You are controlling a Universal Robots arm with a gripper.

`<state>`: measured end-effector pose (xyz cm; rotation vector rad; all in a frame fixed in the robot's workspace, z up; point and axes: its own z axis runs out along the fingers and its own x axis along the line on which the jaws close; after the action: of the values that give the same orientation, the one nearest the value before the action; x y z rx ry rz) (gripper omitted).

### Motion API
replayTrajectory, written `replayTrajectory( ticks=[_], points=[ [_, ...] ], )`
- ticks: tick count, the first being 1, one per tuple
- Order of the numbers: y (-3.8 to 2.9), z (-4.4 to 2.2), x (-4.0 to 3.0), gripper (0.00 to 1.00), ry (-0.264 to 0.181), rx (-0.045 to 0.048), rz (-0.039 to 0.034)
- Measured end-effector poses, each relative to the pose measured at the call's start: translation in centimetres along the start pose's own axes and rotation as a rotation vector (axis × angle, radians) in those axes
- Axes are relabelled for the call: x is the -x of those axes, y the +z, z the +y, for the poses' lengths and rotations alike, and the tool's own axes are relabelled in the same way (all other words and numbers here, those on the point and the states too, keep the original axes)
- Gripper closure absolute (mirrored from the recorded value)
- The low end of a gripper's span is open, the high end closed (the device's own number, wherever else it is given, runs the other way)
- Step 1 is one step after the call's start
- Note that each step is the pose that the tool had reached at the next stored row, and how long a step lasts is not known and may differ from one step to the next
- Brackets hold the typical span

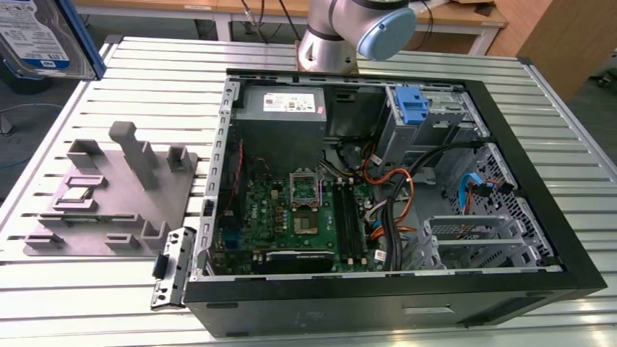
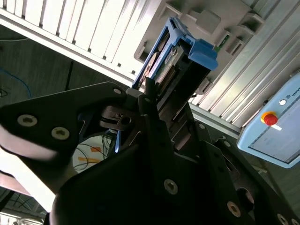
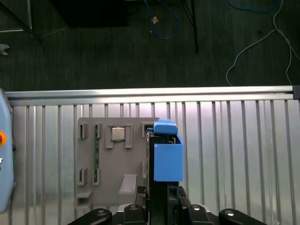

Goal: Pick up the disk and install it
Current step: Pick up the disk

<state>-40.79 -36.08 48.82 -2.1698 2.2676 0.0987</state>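
Grip looked firm from where I stood: the gripper (image 3: 161,202) was clamped narrow on the near end of the disk (image 3: 166,161). In the first wrist view the disk stood on edge, its blue rail turned to the camera and a blue tab at its far end. In the second wrist view it jutted out past the black gripper body, silver-grey between blue edges. Beneath it lay the slatted aluminium table (image 3: 234,154) and the grey fixture plate (image 3: 105,164), with what seemed to be a small square chip (image 3: 118,133) seated in one pocket. The disk touched neither of them. In the exterior view it hung high and close to the camera at the exterior view's left, its white-and-blue label showing. There it was well apart from the open computer case (image 1: 337,307) lying on the table. Inside the case I could see the green motherboard (image 1: 289,217), a grey power supply box (image 1: 282,105) with a white sticker at the back, and a tall blue latch (image 1: 412,107) toward the exterior view's right. The arm (image 1: 342,32) rose just behind the case. A pale teach pendant (image 2: 276,126) with a red button sat beside the table.
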Motion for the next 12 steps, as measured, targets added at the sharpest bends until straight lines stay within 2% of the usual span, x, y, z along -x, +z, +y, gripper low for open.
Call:
replayTrajectory(
  ticks=[7,12],
  points=[
    [-0.02,-0.01,0.01,0.65,0.000,0.0000,0.0000],
    [-0.03,-0.41,0.02,0.65,0.000,0.0000,0.0000]
  ],
)
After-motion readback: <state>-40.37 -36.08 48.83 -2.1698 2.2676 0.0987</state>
